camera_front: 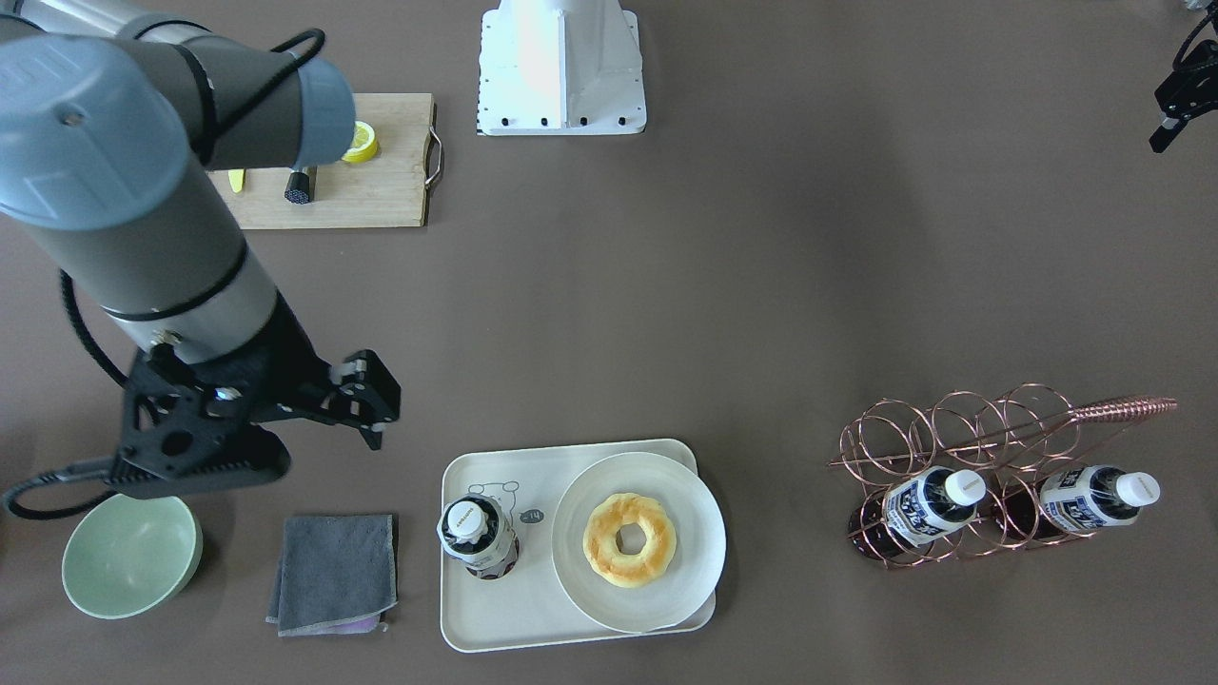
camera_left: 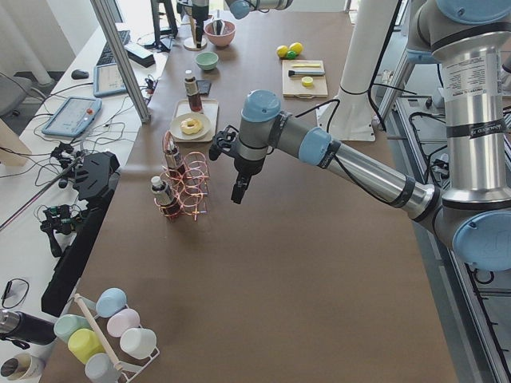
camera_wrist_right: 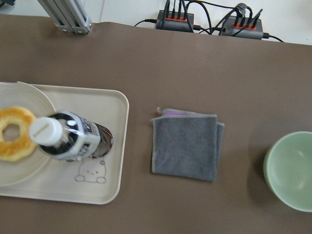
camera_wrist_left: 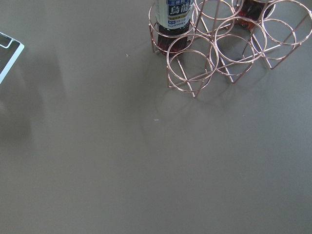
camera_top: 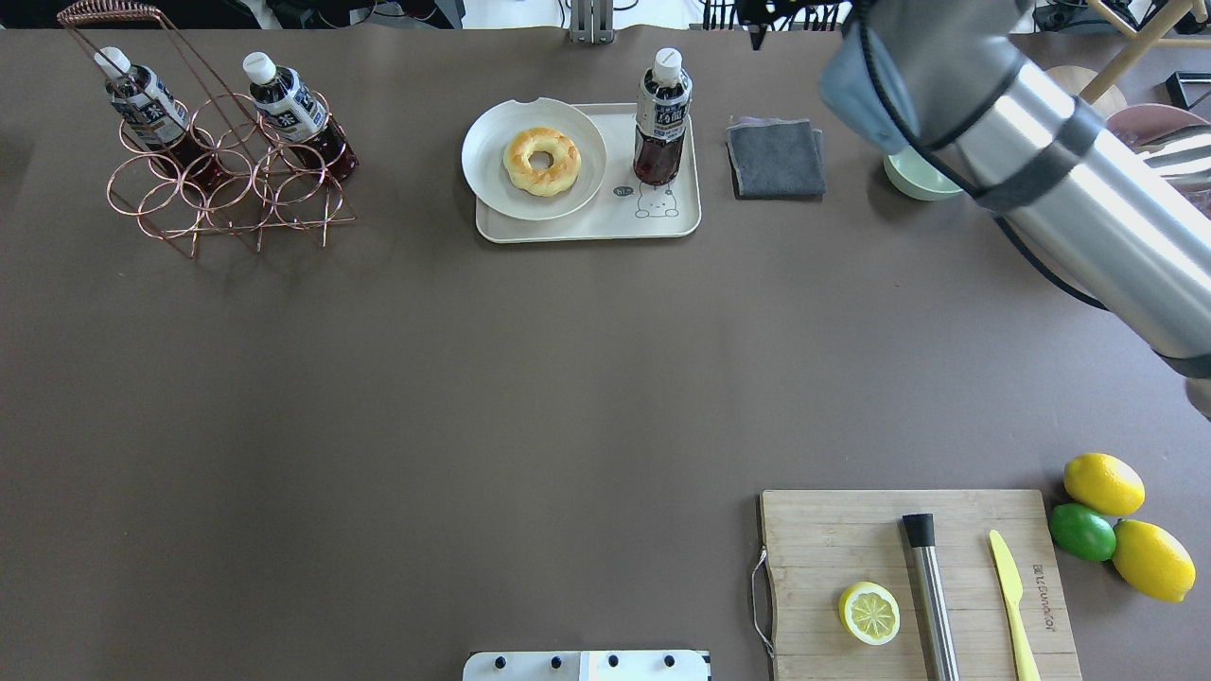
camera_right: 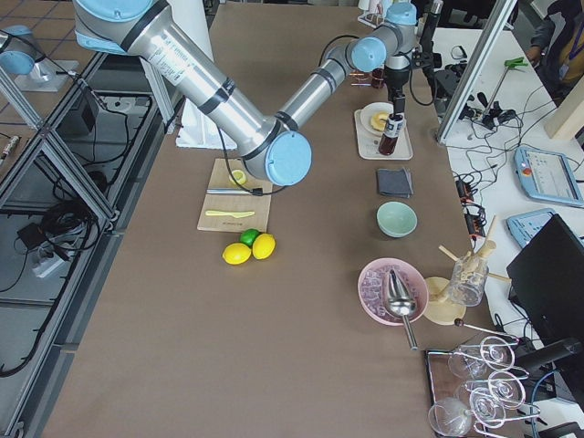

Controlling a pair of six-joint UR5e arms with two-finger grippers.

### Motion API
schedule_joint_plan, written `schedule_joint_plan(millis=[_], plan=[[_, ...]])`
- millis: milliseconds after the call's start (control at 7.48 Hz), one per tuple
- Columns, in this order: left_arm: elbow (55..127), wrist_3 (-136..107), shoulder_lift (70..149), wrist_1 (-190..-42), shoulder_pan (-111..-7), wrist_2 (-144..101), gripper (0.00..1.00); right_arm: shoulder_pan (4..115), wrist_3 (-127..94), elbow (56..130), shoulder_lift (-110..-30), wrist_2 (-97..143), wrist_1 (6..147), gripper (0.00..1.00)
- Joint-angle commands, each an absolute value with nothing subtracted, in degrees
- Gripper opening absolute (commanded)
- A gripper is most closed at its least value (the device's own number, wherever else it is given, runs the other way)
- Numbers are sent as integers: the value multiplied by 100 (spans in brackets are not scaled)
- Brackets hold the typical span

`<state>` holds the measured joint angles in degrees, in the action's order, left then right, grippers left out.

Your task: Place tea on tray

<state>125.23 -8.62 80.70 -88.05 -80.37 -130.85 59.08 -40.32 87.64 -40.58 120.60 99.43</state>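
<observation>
One tea bottle (camera_front: 479, 533) stands upright on the left part of the cream tray (camera_front: 571, 623), beside the bear drawing. It also shows in the overhead view (camera_top: 662, 113) and in the right wrist view (camera_wrist_right: 68, 139). My right gripper (camera_front: 369, 400) hangs above the table up and left of the tray, open and empty, clear of the bottle. Two more tea bottles (camera_front: 928, 504) (camera_front: 1094, 497) stand in the copper wire rack (camera_front: 990, 428). My left gripper (camera_front: 1166, 124) is at the frame's edge, far from the tray; whether it is open or shut I cannot tell.
A round white plate (camera_front: 695, 533) with a donut (camera_front: 630, 538) rests on the tray's right part. A grey cloth (camera_front: 335, 571) and a green bowl (camera_front: 131, 555) lie left of the tray. A wooden cutting board (camera_top: 823, 539) with a lemon half, tool and knife is near the robot.
</observation>
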Motion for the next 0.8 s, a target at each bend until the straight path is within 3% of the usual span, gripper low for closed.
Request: schedule_joint_plan(millis=[0, 401, 669], plan=[[11991, -826, 8191, -8754, -8042, -13096, 98, 6431, -2808, 11190, -6389, 12338, 10679, 100], [11498, -38, 8209, -8745, -8470, -13096, 98, 7213, -660, 11628, -8134, 12549, 10635, 100], [11383, -26, 8218, -8754, -8481, -13096, 98, 8405, 1352, 10903, -8577, 13215, 10626, 100]])
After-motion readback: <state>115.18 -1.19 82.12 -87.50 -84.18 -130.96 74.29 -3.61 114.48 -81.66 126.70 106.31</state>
